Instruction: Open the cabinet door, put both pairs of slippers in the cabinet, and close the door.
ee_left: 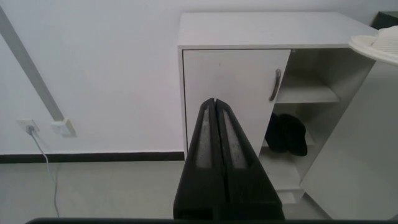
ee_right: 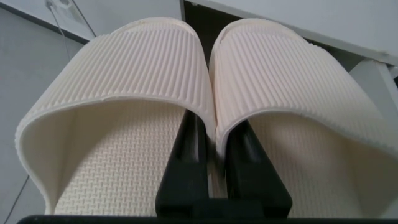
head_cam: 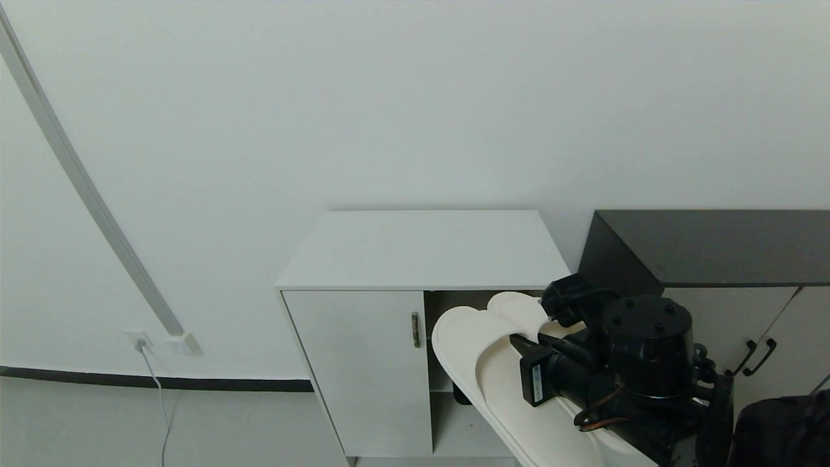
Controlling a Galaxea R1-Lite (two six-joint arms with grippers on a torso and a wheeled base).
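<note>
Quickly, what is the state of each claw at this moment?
Left claw: closed, holding nothing.
Right claw: closed on the pair of cream slippers.

From my seat I see a plain white wall [head_cam: 415,97] with a grey cable duct [head_cam: 84,181] running down it at a slant. The duct ends at a small white box [head_cam: 185,342]. Just beside that box sits a wall socket [head_cam: 138,338] with a plug in it, and a white cord [head_cam: 159,395] hangs from it to the pale floor [head_cam: 97,428]. A black skirting strip [head_cam: 194,383] runs along the foot of the wall. On the right stands a dark-topped cupboard [head_cam: 713,246] with two black handles [head_cam: 755,357] close together on its pale doors.
</note>
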